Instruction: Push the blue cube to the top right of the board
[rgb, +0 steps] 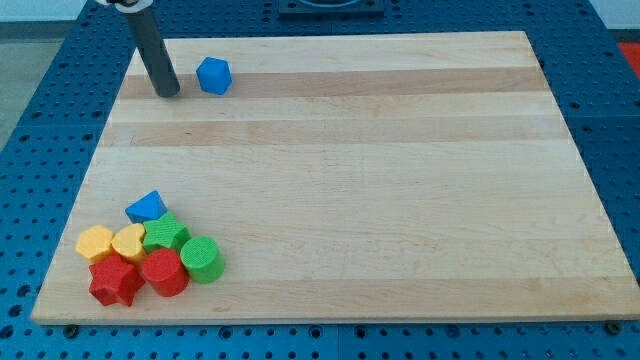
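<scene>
Near the board's top-left corner the dark rod stands upright, my tip resting on the wood just to the view's left of the blue cube; a narrow gap separates them, no contact; the rod is a plain pusher with no jaws, so nothing is clamped. Blue cube sits near the top edge, well apart from the top-right corner. Bottom-left cluster, blocks touching or nearly so: blue triangular block at its top; green star-like block; yellow hexagonal block; yellow heart; red star; red cylinder; green cylinder. Blue perforated table surrounds the board.
</scene>
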